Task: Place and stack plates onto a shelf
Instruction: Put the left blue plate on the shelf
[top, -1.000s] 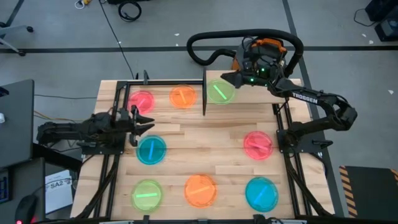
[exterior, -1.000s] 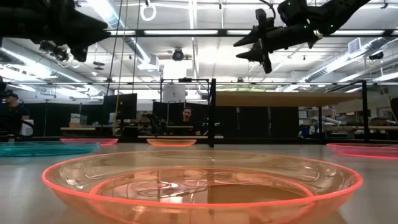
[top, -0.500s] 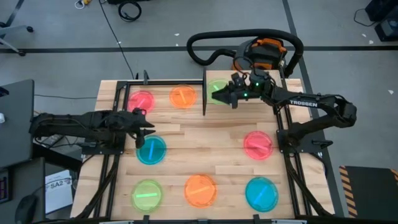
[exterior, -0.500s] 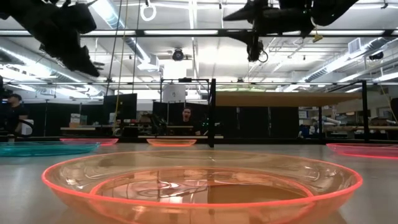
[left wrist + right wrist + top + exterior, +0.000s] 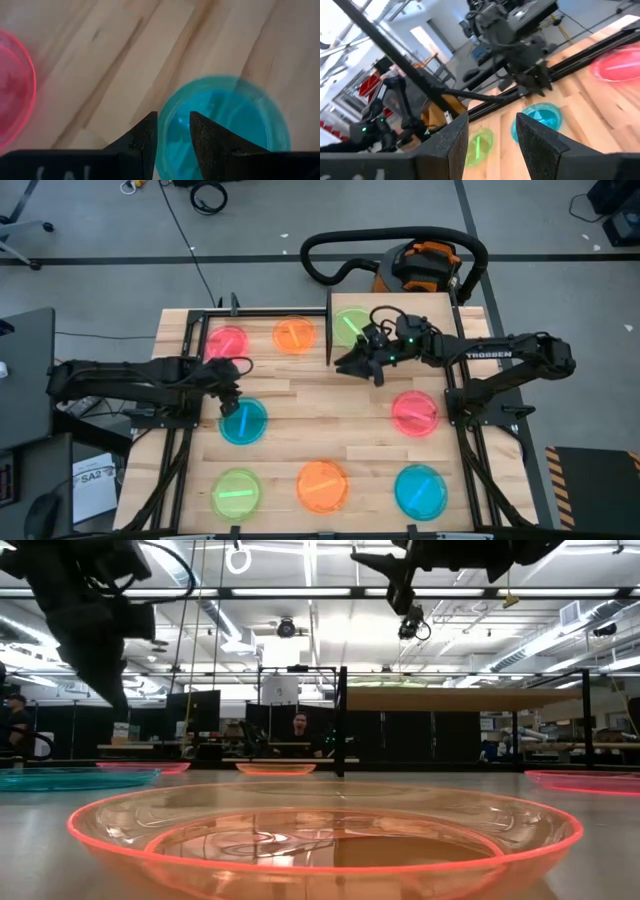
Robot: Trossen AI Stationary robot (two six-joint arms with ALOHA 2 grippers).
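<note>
A plank-topped wooden surface (image 5: 300, 395) stands on a grey floor, with an orange-and-black vacuum and its hose at twelve o'clock beyond it. The shelf (image 5: 400, 315) sits at the surface's one o'clock corner, a green plate (image 5: 349, 326) resting on it. Under a black frame at eleven o'clock lie a pink plate (image 5: 228, 342) and an orange plate (image 5: 294, 335). The left hand (image 5: 229, 387) hangs just above the nine o'clock blue plate (image 5: 243, 421), its fingers a narrow gap apart and holding nothing. The right hand (image 5: 353, 364) hovers near the centre, just beside the shelf's front edge, fingers parted and empty. A second pink plate (image 5: 414, 412) lies at three o'clock; a green plate (image 5: 236, 493), an orange plate (image 5: 322, 485) and a blue plate (image 5: 420, 490) line the six o'clock edge.
</note>
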